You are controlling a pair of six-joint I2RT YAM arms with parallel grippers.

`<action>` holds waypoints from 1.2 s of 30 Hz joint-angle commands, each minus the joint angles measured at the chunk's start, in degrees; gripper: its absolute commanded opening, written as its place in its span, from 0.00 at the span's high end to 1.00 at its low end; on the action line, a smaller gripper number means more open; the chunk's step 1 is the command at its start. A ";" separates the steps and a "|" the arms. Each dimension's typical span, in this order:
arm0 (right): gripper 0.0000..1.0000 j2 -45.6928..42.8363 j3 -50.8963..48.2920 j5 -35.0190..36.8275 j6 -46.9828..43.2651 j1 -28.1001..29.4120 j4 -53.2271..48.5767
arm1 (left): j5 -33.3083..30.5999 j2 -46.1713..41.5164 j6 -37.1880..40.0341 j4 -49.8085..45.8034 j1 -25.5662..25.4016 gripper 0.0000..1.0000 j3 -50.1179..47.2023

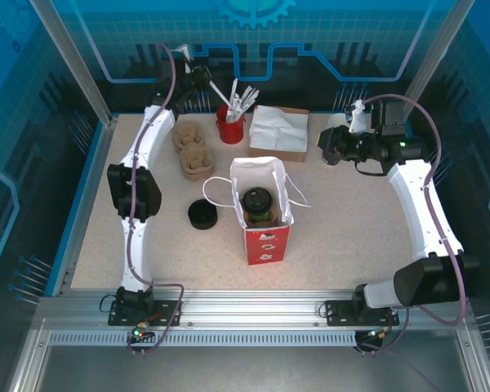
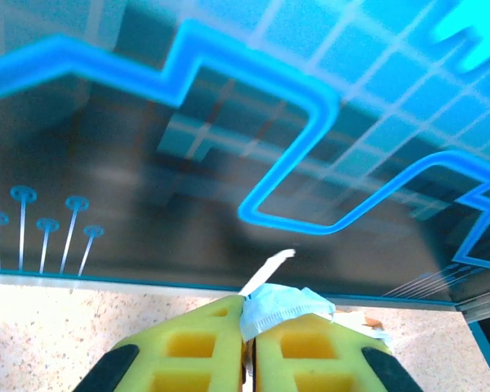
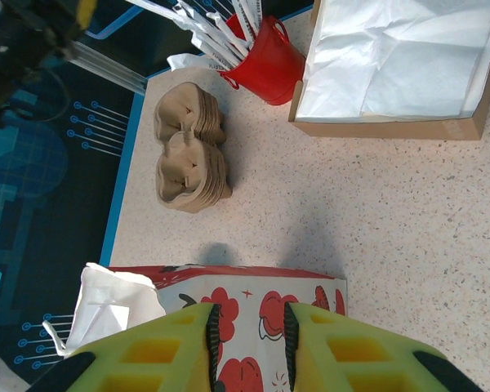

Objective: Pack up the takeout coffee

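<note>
The coffee is sitting upright, lidded, inside the open bag at mid-bench, so the main packing step is appearing done. A loose lid is lying just left of the bag. Farther back, the right pincer is hanging near the napkin box, jaws slightly parted and gripping nothing. At the far edge, the left pincer is clamping a white paper, jaws nearly together; probably an extra is heading for the bag.
</note>
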 commanded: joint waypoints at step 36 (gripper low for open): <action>0.69 0.01 1.72 -3.39 -2.15 -2.31 1.71 | -12.70 -38.40 22.52 -15.63 -17.09 0.88 -6.91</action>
